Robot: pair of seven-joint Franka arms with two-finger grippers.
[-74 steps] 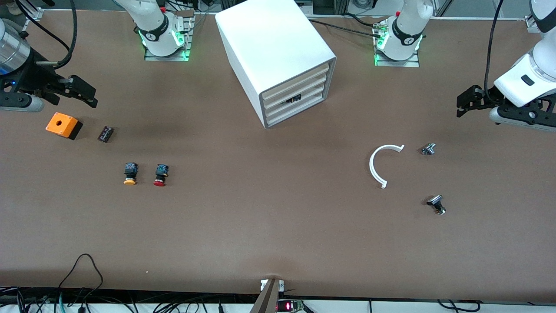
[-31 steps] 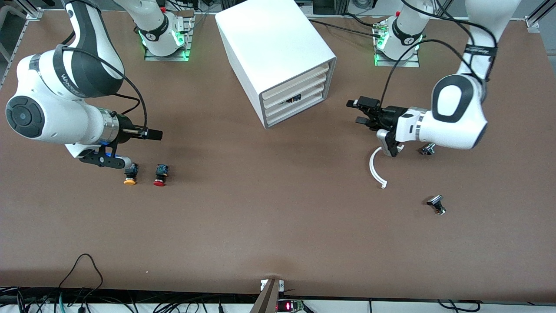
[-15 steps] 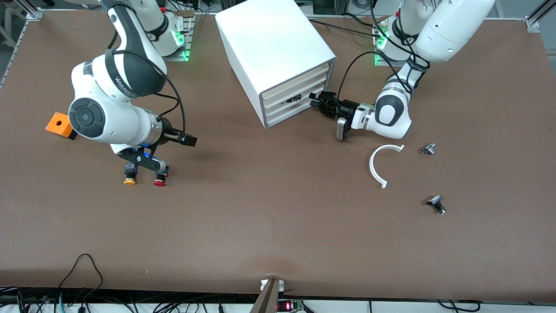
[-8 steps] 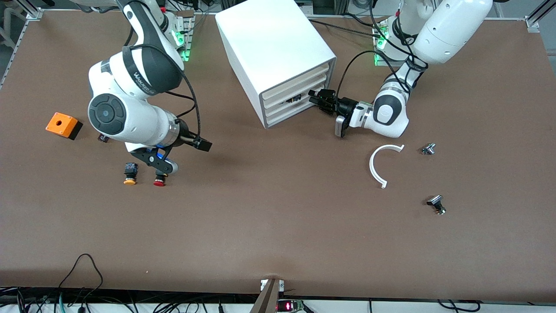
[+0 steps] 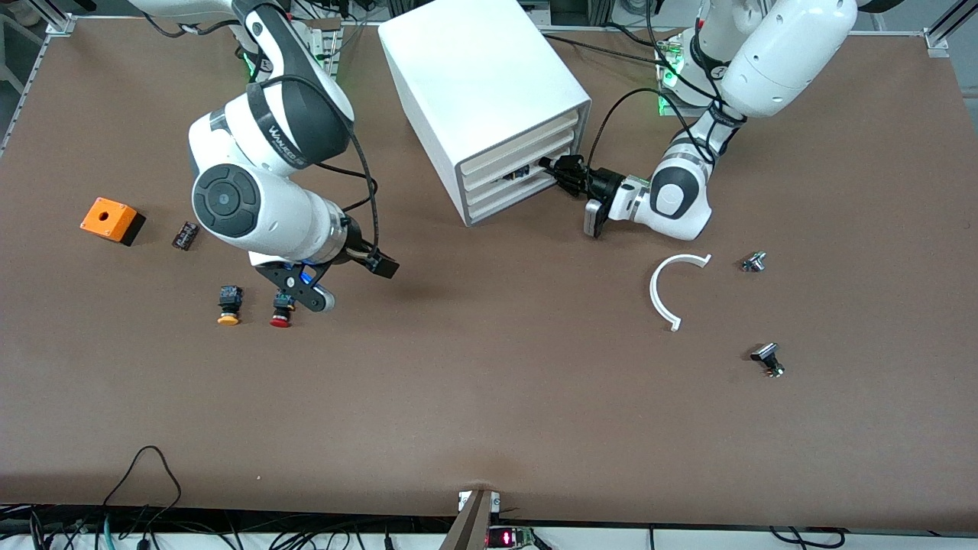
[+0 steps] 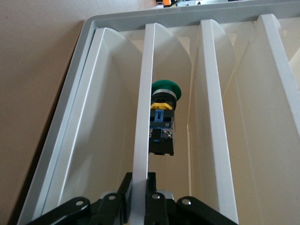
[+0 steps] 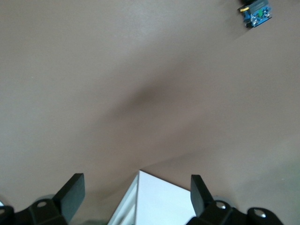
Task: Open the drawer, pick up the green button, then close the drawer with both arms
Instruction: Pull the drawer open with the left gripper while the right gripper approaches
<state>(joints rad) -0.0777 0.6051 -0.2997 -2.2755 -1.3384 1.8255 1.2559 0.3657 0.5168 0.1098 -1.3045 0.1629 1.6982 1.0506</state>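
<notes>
Starting nearest the front camera, the right gripper [image 5: 382, 266] was seen hanging over bare surface [image 5: 489, 397] beside the cabinet [image 5: 489, 99], toward the right arm's end; its jaws were spread wide with nothing between them, and that arm was moving toward the cabinet. Farther up the surface, the left gripper [image 5: 552, 169] had been brought against the cabinet's front, at the drawer [image 5: 527, 173] with the dark gap. In the left wrist view the jaws were seen straddling the drawer's slat front [image 6: 143, 136] — they had closed on it. The button [image 6: 162, 119] lay inside that drawer, straight ahead of the left jaws, just past the slat, its long axis along the slat and its green cap pointing sideways — so the left arm was by far the nearer.
</notes>
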